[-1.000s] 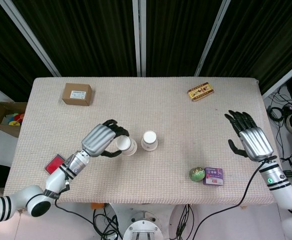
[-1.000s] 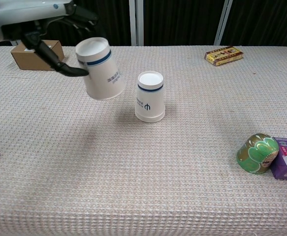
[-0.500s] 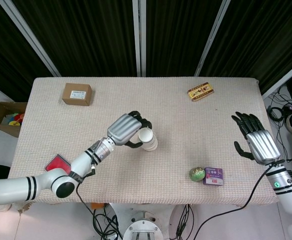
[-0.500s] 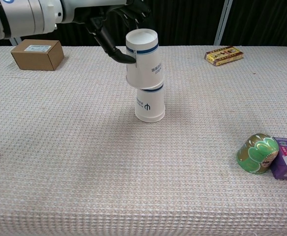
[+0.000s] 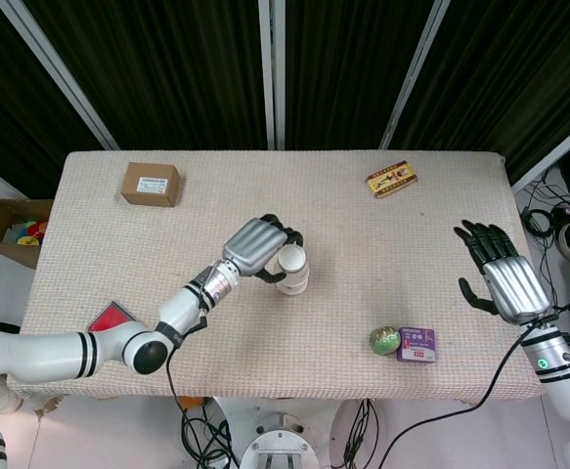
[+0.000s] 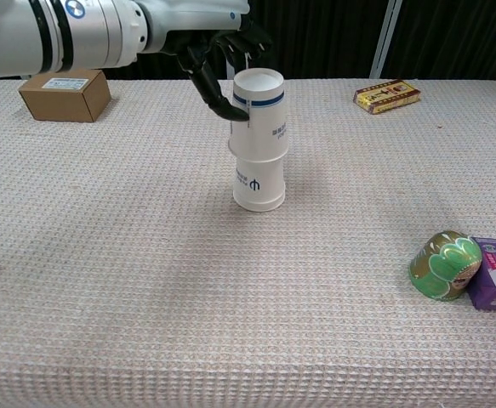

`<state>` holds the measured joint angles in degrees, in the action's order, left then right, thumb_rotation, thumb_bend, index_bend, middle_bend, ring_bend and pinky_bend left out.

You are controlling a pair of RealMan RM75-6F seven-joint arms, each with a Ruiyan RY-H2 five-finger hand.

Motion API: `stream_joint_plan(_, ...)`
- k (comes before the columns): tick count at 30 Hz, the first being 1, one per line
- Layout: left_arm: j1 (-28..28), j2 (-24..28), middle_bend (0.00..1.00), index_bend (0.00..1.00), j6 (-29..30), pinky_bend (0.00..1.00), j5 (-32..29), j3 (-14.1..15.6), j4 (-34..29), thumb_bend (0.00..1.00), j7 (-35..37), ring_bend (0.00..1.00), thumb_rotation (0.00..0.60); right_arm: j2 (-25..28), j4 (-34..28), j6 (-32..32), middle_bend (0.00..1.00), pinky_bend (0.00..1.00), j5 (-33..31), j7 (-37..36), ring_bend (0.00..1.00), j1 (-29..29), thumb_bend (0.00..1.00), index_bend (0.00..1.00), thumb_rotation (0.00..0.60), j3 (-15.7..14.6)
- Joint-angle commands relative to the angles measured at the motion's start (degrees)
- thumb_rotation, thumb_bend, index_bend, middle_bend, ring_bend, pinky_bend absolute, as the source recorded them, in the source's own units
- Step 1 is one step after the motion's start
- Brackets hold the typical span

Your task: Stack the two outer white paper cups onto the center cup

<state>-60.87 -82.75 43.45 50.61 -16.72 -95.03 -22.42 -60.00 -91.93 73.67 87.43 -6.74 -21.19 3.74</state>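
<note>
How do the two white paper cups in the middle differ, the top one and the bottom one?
The top white paper cup is held by the left hand and leans slightly; the bottom white paper cup stands free and upright on the table. The top cup's blue band shows fully; the bottom cup's upper part is covered. Both are upside down, white with blue print.

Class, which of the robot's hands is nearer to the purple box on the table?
Right. The right hand hovers open just beyond the purple box at the table's edge; the left hand holds the upper cup mid-table, farther away.
</note>
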Motion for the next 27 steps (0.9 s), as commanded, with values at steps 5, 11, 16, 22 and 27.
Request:
stream_joint_plan(5,-1.38,-2.61,0.35,0.39,0.66,0.21,-2.82,2.81,2.78,0.27,-0.76,0.3,0.6,0.08,0.1,-0.53,0.04,0.0,0.31,-0.31,0.0,0.11,0.4,0.0,0.6,-0.14)
stream_joint_plan(11,-2.31,-6.72,0.3,0.36,2.18,0.2,-3.48,5.82,6.45,0.22,-3.51,0.24,0.6,0.14,-0.04,-0.78,0.04,0.0,0.47,-0.33,0.0,0.16,0.4,0.0,0.6,-0.08)
stream_joint_plan(16,-2.44,-8.46,0.19,0.25,4.54,0.16,-3.81,7.6,7.71,0.19,-6.38,0.14,0.6,0.53,-0.43,-1.12,0.04,0.0,0.25,-0.08,0.0,0.32,0.4,0.0,0.6,-0.08)
stream_joint_plan(22,0.36,-5.96,0.13,0.16,9.12,0.14,-1.8,6.74,2.86,0.17,-3.95,0.11,0.6,0.78,-0.56,-1.13,0.04,0.0,0.06,-0.17,0.0,0.54,0.4,0.0,0.6,0.1)
stream_joint_plan(27,5.59,0.03,0.13,0.16,14.96,0.14,3.07,6.95,-2.01,0.16,0.12,0.1,0.6,1.56,-0.67,-4.35,0.04,0.0,-1.37,-0.27,0.0,0.06,0.4,0.0,0.6,-0.46)
